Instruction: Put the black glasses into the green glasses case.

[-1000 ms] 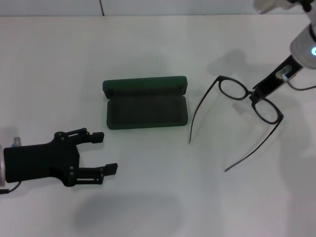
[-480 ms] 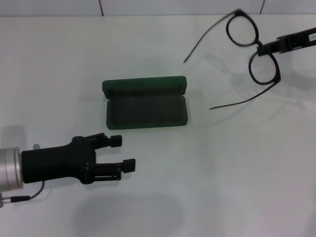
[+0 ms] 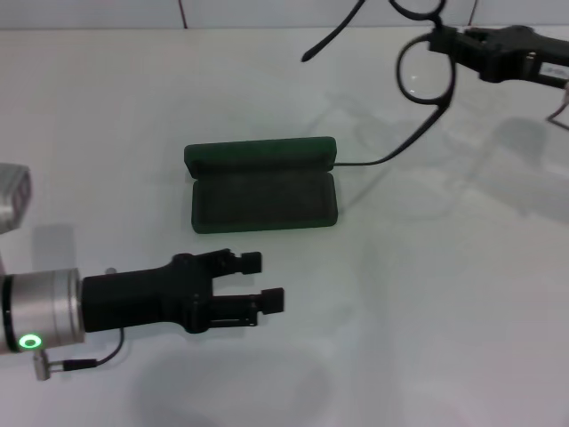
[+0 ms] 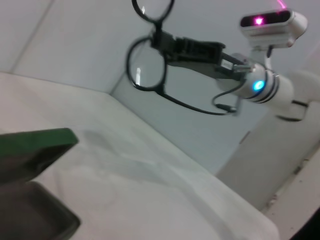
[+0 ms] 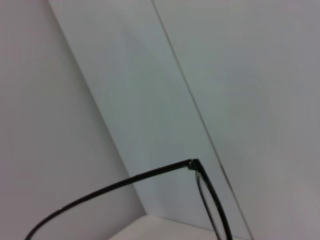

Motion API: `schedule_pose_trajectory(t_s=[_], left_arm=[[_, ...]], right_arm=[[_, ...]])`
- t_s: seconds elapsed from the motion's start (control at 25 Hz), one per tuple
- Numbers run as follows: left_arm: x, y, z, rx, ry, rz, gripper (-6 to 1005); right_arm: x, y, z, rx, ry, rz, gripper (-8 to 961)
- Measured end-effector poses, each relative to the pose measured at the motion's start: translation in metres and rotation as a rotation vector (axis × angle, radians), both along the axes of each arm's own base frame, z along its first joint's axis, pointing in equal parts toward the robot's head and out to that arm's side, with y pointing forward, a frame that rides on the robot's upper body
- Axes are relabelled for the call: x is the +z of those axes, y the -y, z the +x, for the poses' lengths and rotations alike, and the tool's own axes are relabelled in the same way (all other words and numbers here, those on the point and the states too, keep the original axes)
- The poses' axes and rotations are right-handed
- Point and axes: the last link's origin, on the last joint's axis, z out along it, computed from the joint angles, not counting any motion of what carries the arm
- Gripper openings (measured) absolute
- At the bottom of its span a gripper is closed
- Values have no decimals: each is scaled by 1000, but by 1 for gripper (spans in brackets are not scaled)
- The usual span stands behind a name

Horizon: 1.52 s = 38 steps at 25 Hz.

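The green glasses case (image 3: 262,187) lies open in the middle of the table, lid raised behind the tray, lining empty. My right gripper (image 3: 437,39) is at the far right, raised above the table, shut on the bridge of the black glasses (image 3: 425,78). The temple arms are unfolded and hang toward the case; one tip is near its right end. My left gripper (image 3: 263,282) is open and empty, low over the table just in front of the case. The left wrist view shows the glasses (image 4: 146,67), the right gripper (image 4: 160,40) and the case lid (image 4: 37,142). The right wrist view shows one temple arm and a lens rim (image 5: 200,180).
The white table (image 3: 444,294) ends at a pale back wall (image 3: 267,11). The right arm's silver wrist with a blue light (image 4: 260,87) shows in the left wrist view.
My right gripper has lifted the glasses off the table and carried them up and left, turning them. My left gripper has moved right, along the front of the case.
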Motion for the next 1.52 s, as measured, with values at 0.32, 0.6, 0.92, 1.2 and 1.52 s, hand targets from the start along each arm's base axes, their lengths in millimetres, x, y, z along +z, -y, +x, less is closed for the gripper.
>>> schedule_pose_trajectory(t_s=[0.32, 0.6, 0.92, 1.2, 1.52], left_arm=[[-15, -8, 9, 2, 7, -22, 733], [-23, -11, 19, -15, 33, -48, 516], [-27, -16, 30, -42, 55, -67, 291], [-29, -19, 45, -86, 105, -74, -2], [-22, -27, 51, -88, 151, -30, -2]], right_arm=[[-44, 2, -9, 34, -44, -58, 41], [-58, 10, -19, 49, -113, -118, 43], [-66, 16, -17, 73, -88, -143, 46], [-74, 23, -13, 82, -58, -172, 48], [-80, 31, -8, 99, -29, -195, 51]])
